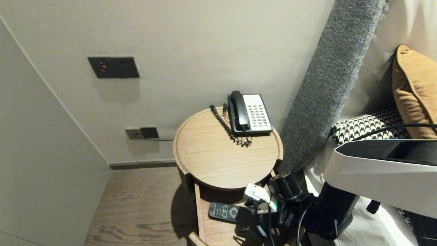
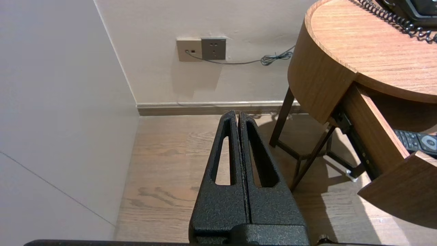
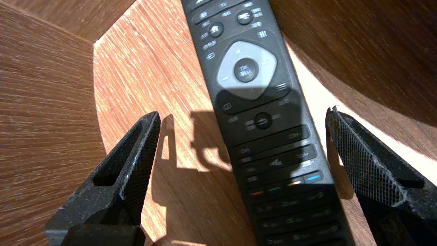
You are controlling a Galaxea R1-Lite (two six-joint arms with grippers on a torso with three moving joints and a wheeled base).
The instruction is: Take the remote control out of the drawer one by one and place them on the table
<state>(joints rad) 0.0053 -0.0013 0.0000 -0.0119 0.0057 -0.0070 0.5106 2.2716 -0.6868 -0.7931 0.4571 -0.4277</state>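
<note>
A black remote control (image 1: 223, 212) lies flat in the open drawer (image 1: 218, 234) of a round wooden bedside table (image 1: 218, 157). My right gripper (image 1: 251, 227) reaches down into the drawer over the remote's near end. In the right wrist view it (image 3: 243, 112) is open wide, a finger on either side of the remote (image 3: 259, 119), neither touching it. My left gripper (image 2: 238, 114) is shut and empty, hanging over the wooden floor left of the table. From there the remote (image 2: 418, 141) shows behind the drawer's side wall (image 2: 372, 136).
A black-and-white desk phone (image 1: 251, 114) with a coiled cord sits at the back of the tabletop. A grey padded headboard (image 1: 327, 89) and pillows (image 1: 413, 89) stand close on the right. Wall sockets (image 1: 141, 132) are low on the left, with a cable (image 2: 269, 58) trailing behind the table.
</note>
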